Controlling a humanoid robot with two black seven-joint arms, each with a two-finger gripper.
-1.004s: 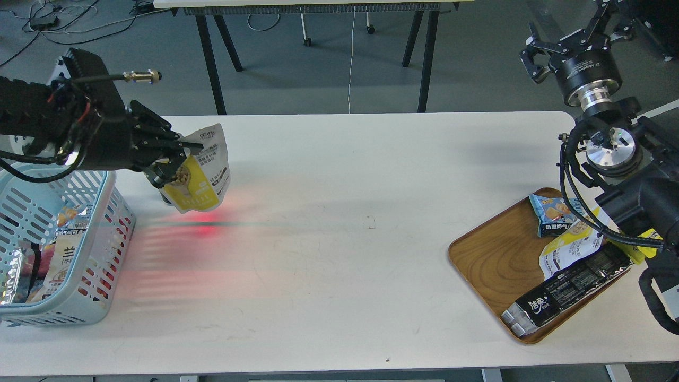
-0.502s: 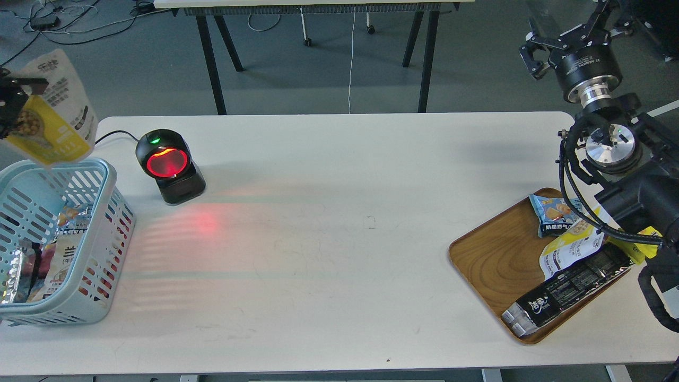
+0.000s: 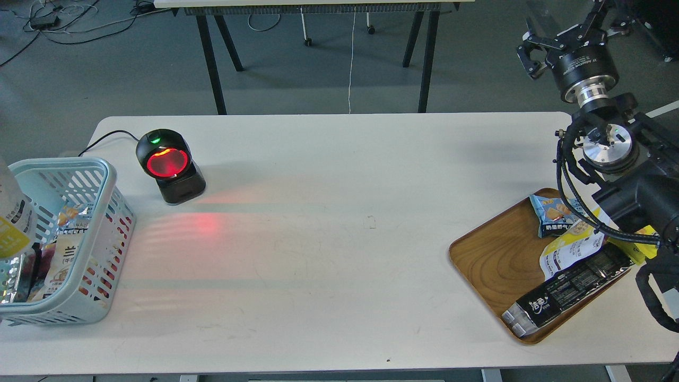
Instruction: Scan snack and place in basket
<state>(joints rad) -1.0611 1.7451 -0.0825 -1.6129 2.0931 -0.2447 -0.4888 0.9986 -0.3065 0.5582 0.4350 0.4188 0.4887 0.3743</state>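
Right arm raised at far right, its tool (image 3: 559, 34) with fingers spread.

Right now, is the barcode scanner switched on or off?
On. The scanner's round window glows red, a small green light shines on top, and a red patch falls on the table in front of it.

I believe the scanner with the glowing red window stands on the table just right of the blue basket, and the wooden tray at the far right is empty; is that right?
Not quite. The head view shows the scanner just right of the blue basket, but the wooden tray is not empty: it holds a small blue packet, a yellow-and-white pouch and a long black packet.
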